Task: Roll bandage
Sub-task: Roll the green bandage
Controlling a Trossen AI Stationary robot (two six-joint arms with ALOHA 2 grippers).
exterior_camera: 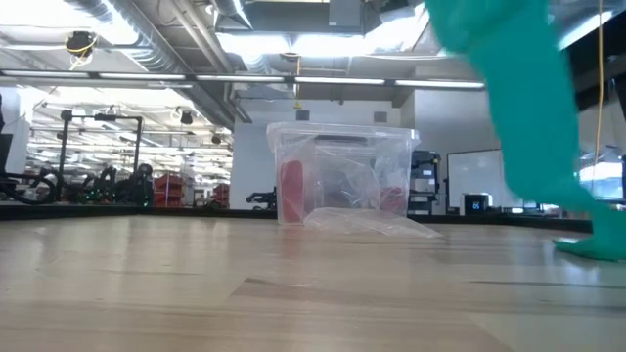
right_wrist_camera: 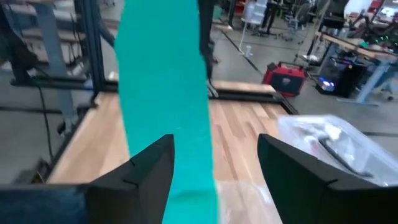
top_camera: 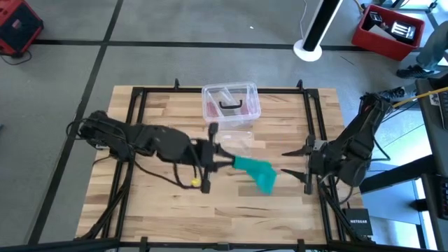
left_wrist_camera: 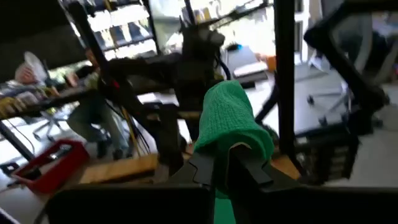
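The teal-green bandage (top_camera: pixel 257 172) is a long soft strip. It hangs slanting from my left gripper (top_camera: pixel 227 161), near the table's middle, down toward the right. In the low view the bandage (exterior_camera: pixel 518 108) runs from the top down to the wood. My left gripper (left_wrist_camera: pixel 227 165) is shut on it. My right gripper (top_camera: pixel 285 162) stands open at the table's right, just beyond the strip's lower end. In the right wrist view the bandage (right_wrist_camera: pixel 165 93) hangs ahead of my right gripper (right_wrist_camera: pixel 214 168), and I cannot tell whether they touch. My left gripper pinches the bandage's upper part (left_wrist_camera: pixel 222 146) between its two fingers, and the cloth bulges in a hump (left_wrist_camera: pixel 231 115) past the fingertips. The fingers lie about level and point toward the table's right. The strip hangs down from them, and its lower end (exterior_camera: pixel 599 244) rests on the table.
A clear plastic box (top_camera: pixel 231 103) with pinkish contents stands at the far middle of the table; its box wall (exterior_camera: pixel 342 176) shows in the low view, with a clear lid (exterior_camera: pixel 372 223) flat before it. A black frame (top_camera: pixel 136 105) edges the wooden top.
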